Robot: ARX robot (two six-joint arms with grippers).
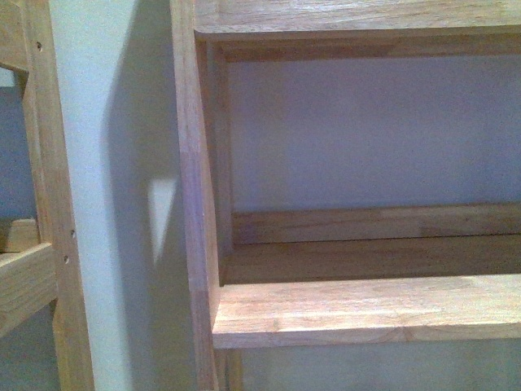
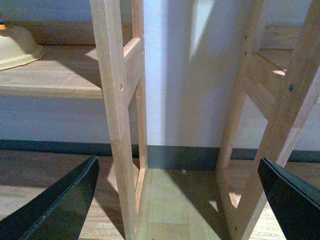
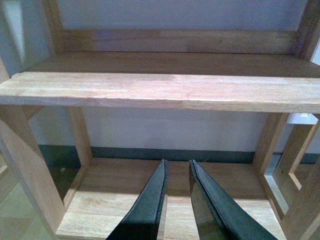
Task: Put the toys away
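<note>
Straight ahead of the body camera stands a wooden shelf unit [image 1: 358, 309], its nearest board running from about 7 o'clock out to 3 o'clock of the front view, with a pale wall [image 1: 358, 130] behind it and a second wooden frame [image 1: 49, 244] at 9 o'clock; neither arm appears in that view. No plush toy is visible in any of the three pictures, so where the toy lies cannot be told from here. Seen from the left wrist, the left gripper [image 2: 182, 200] is spread wide and holds nothing, its dark fingers [image 2: 60, 205] framing the gap between two shelf uprights [image 2: 117, 115], and a cream-yellow bowl-like object [image 2: 15, 45] sits on a shelf board at 10 o'clock. Seen from the right wrist, the right gripper [image 3: 177, 205] has its fingers drawn nearly together with only a thin gap and nothing between them, pointing at the lower shelf board [image 3: 150, 190] under an upper board [image 3: 160, 90] that shows bare. By my judgement, either the toy is already stowed out of sight or it has yet to be fetched; these pictures do not settle which.
</note>
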